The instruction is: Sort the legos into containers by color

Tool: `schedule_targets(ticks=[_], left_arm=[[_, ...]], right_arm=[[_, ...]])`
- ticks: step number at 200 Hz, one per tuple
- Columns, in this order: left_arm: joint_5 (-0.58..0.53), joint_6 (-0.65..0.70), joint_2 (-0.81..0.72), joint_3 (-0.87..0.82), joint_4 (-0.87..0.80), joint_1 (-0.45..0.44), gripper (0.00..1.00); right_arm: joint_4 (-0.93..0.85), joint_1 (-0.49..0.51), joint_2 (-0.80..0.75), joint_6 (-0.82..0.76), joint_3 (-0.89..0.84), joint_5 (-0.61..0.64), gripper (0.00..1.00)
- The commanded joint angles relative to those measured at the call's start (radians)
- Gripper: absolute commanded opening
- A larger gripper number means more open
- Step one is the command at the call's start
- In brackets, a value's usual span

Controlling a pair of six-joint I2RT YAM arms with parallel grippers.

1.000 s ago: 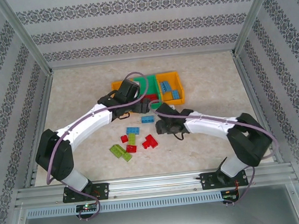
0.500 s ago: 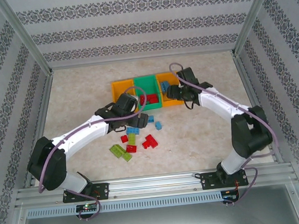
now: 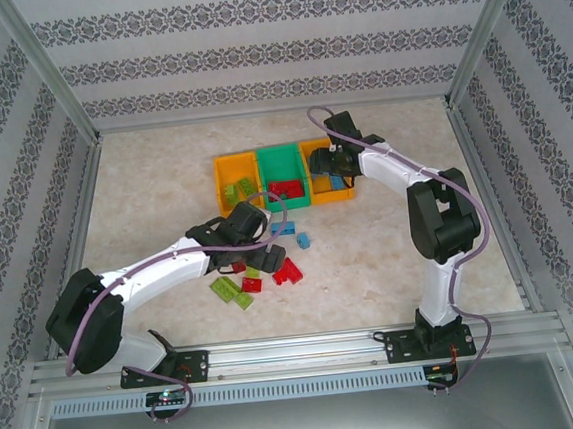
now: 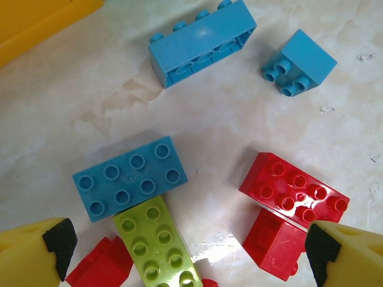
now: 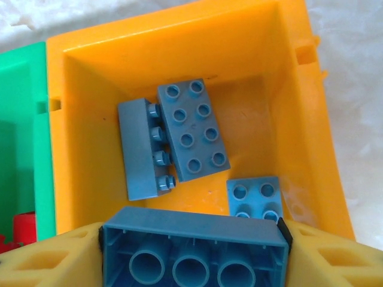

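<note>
Patterned walls close in a marbled worktop, with three bins in a row toward its far edge. The right gripper hangs over the right orange bin, its jaws clamped end to end on a blue brick. That brick's long axis runs finger to finger, parallel to the bin's far wall, with its hollow underside facing up at the wrist camera and its studs pointing down into the bin. Three blue bricks already lie below. The held brick sits toward the bin's near side, so a drop from here could clip the near rim or the bricks underneath and bounce out. The green bin holds red pieces and the left orange bin holds lime ones. Near the worktop's middle, the left gripper stands wide open and empty over crowded loose pieces. A flat blue brick touches a lime brick, and a red brick lies just beside them. Closing there could pinch two colours at once or shove neighbours aside.
</note>
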Motion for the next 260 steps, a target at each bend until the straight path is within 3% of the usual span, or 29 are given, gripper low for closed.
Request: schedule_targets(ticks=[1, 12, 82, 179, 228, 260], left_arm=[[0.018, 0.011, -0.011, 0.006, 0.026, -0.015, 1.00], [0.019, 0.001, 0.002, 0.017, 0.026, -0.016, 1.00], [0.103, -0.050, 0.144, 0.135, 0.040, -0.058, 1.00], [0.153, -0.242, 0.413, 0.358, 0.012, -0.069, 0.88], [0.142, -0.269, 0.541, 0.485, -0.073, -0.069, 0.71], [0.141, -0.282, 0.568, 0.500, -0.073, -0.069, 0.54]], right_arm=[[-0.037, -0.010, 0.012, -0.004, 0.023, 0.018, 0.75], [-0.030, -0.008, 0.003, 0.000, 0.011, 0.010, 0.80], [0.022, 0.021, -0.099, 0.013, -0.078, -0.011, 0.85], [0.095, 0.027, -0.352, 0.024, -0.321, 0.034, 0.87], [0.096, 0.008, -0.442, 0.007, -0.408, 0.055, 0.88], [0.099, -0.011, -0.489, -0.001, -0.449, 0.062, 0.88]])
